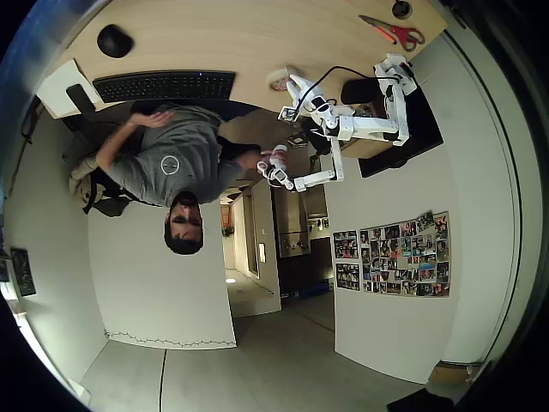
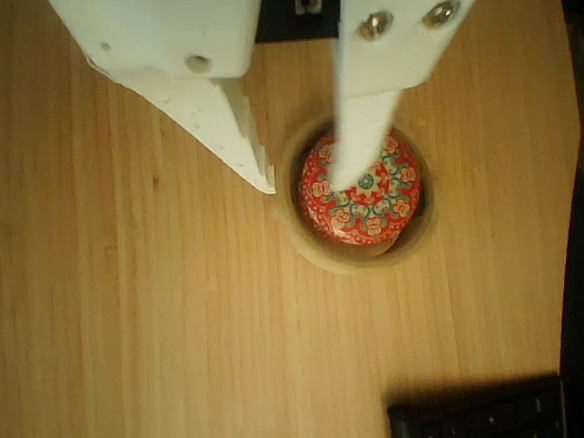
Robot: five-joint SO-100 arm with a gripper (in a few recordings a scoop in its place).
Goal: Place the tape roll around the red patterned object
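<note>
Worktop (image 2: 129, 321): pale wood, seen across the wrist view; a dark keyboard corner (image 2: 477, 422) sits at the lower right of that frame.
Tool (image 2: 305, 183): white, reaching down from the top of the wrist view; its jaws stand moderately apart, one finger outside the ring's left wall, the other over the ball; whether the wall is pinched cannot be told.
Tape roll (image 2: 319, 252): centre right of the wrist view, flat on the worktop, hole axis upright, no long axis; it rings the ball.
Red patterned ball (image 2: 367, 209): inside the ring, patterned top facing up.
Step in hand: judged the release; the jaws are best spread gently and lifted straight up so the ring is not dragged off.
</note>
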